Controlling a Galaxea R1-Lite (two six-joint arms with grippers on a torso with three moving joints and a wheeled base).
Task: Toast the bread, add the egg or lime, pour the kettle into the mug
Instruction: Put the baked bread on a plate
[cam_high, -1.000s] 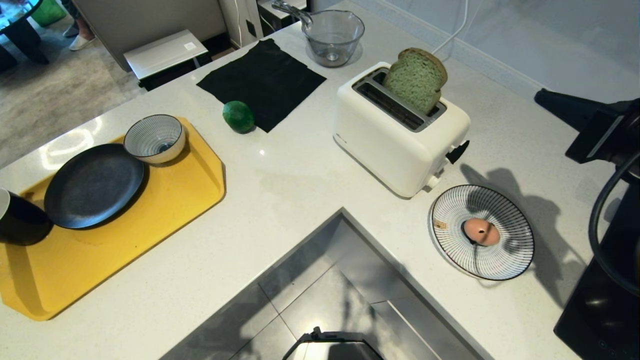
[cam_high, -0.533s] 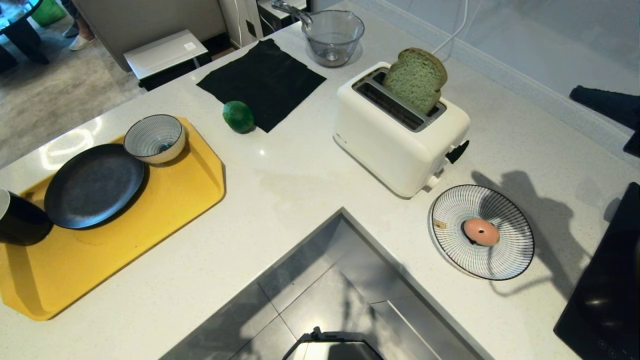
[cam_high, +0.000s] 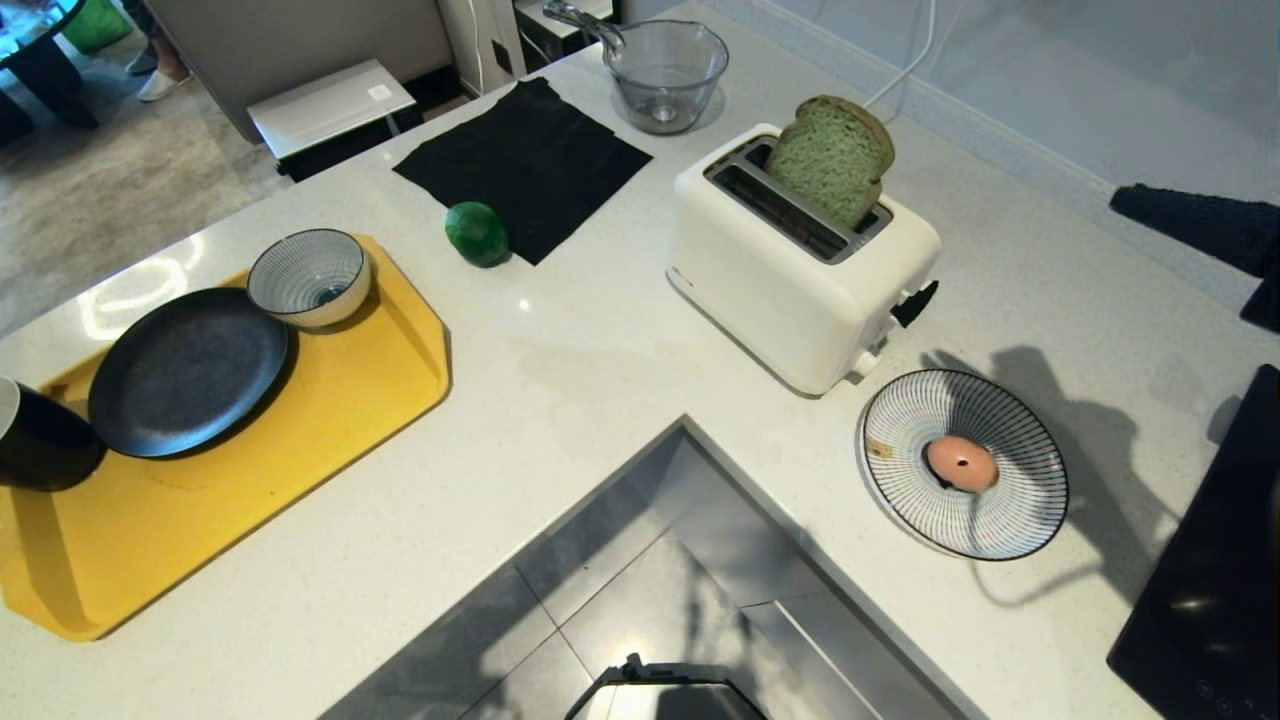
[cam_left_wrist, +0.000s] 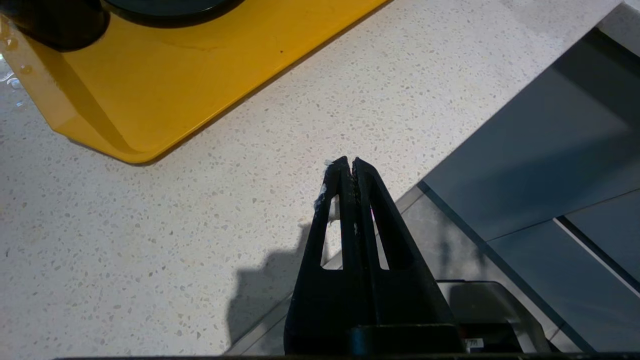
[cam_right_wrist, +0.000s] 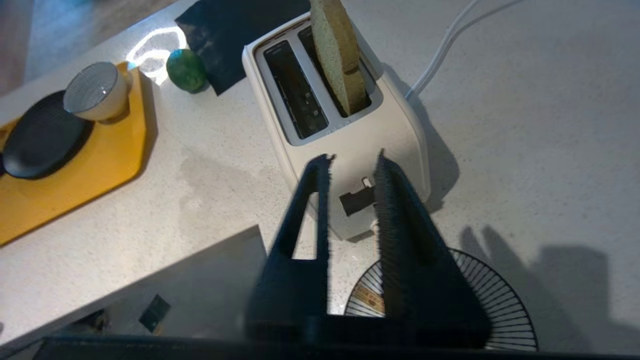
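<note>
1. Overhead, the right gripper hung right of the toaster, fingers slightly apart, empty.
2. Bread stood in its far slot, at two o'clock from the lime.
3. Left gripper sat pressed together.

The right gripper hung to the right of the white toaster with its fingers parted, holding nothing, the toaster's dark lever showing in the gap between them. The bread stood upright in one slot; the other slot was dark. A lime lay by a black cloth. A striped bowl and a black plate sat on the yellow tray. A striped plate showed beneath the fingers.
</note>
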